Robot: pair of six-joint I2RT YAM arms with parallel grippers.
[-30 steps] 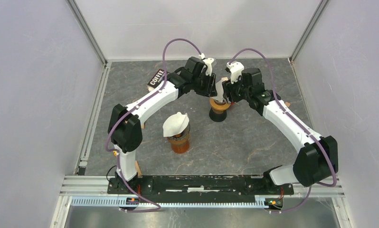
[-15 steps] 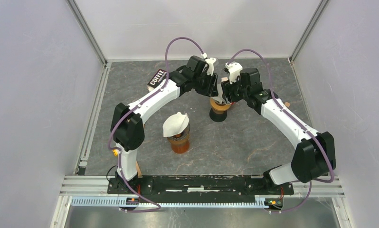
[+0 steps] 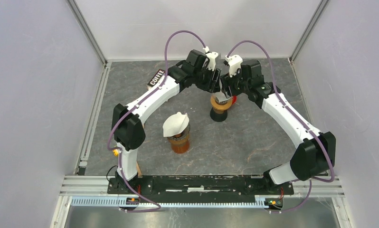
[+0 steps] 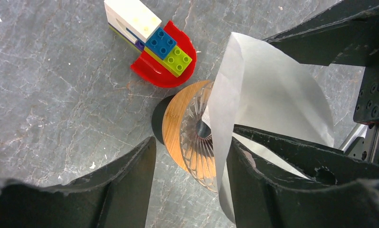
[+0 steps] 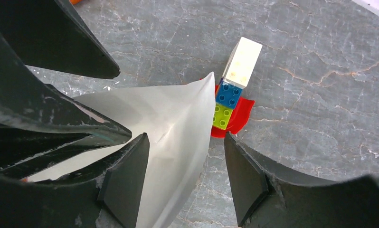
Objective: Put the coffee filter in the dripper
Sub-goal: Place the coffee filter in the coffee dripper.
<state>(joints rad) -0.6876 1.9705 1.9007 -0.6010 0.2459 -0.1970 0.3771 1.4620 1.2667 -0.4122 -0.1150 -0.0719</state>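
Both arms meet over the dripper (image 3: pixel 219 109), which stands toward the far middle of the surface (image 3: pixel 254 142). The coffee filter (image 4: pixel 273 90) is limp paper, and it likely takes 2 supports to keep its cone spread. The left end effector (image 4: pixel 192 147) has its jaws wide apart, straddling the wooden collar and ribbed glass, with the paper's folded edge lying against 1 finger. The right end effector (image 5: pixel 185 142) is likewise spread, the filter hanging between its jaws. Neither view shows a firm pinch, so the paper seems propped rather than clamped. Its tip points into the dripper's mouth, apparently not fully seated. A red dish of toy bricks (image 5: pixel 228 95) sits just beside the dripper.
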